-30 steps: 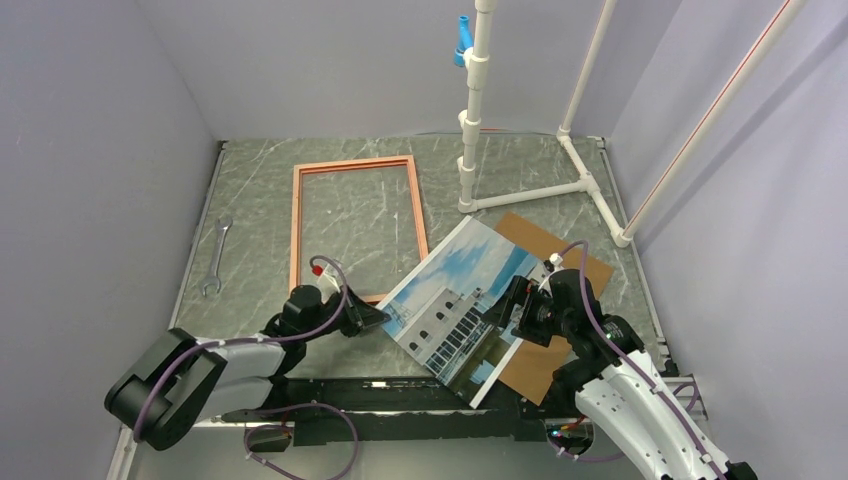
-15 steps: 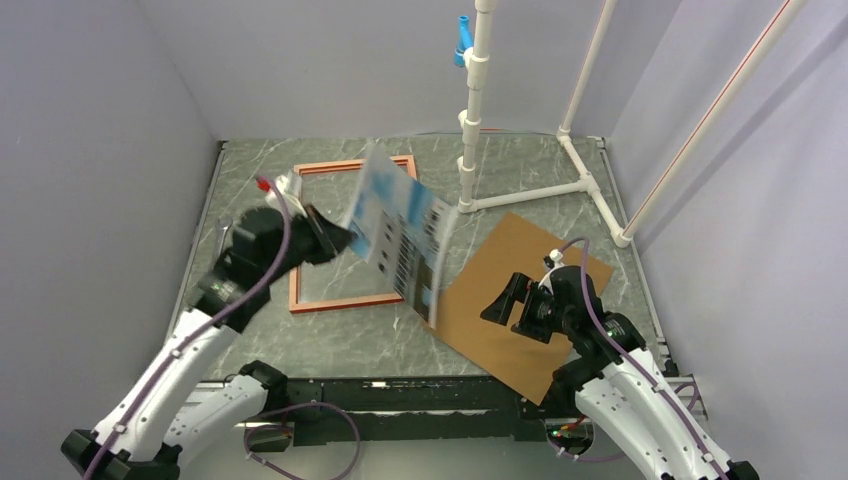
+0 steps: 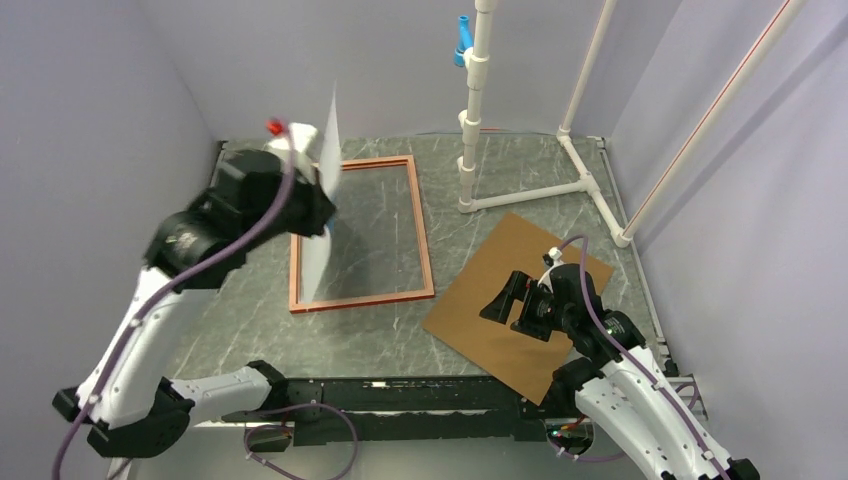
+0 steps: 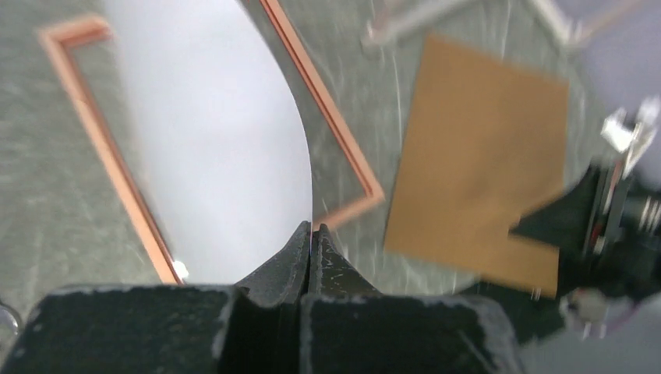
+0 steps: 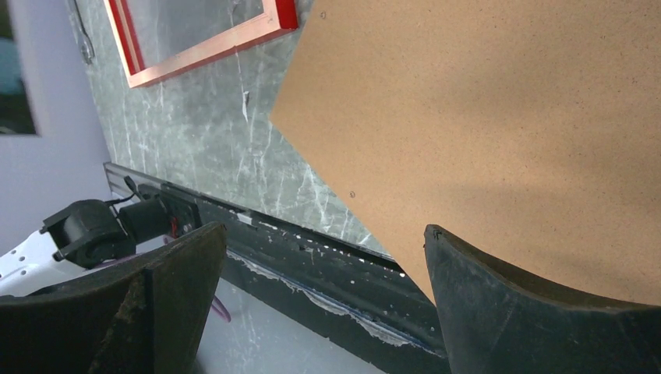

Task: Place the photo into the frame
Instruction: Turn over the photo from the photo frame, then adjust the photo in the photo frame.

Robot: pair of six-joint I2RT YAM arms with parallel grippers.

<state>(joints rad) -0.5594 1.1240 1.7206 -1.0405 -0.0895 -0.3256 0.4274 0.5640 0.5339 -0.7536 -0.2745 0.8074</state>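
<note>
My left gripper (image 3: 322, 207) is raised over the left side of the frame and shut on the photo (image 3: 322, 190). The photo hangs nearly edge-on in the top view, its white back showing. In the left wrist view the white back (image 4: 210, 140) fills the space ahead of the pinched gripper (image 4: 312, 228) and hides most of the frame's inside. The orange-brown frame (image 3: 422, 230) lies flat on the table; its rails (image 4: 329, 109) show on both sides of the sheet. My right gripper (image 3: 505, 300) stands open over the brown backing board (image 3: 480, 330), holding nothing.
The backing board (image 5: 483, 117) lies right of the frame (image 5: 210, 51), one corner toward the table's near edge. A white pipe stand (image 3: 470, 120) rises behind the frame's right corner. A wrench (image 5: 82, 39) lies left of the frame. Walls close in on three sides.
My left arm has lifted the photo off the backing board, swung it left and up over the frame, and turned it until its white back shows. The right arm has stayed put.
</note>
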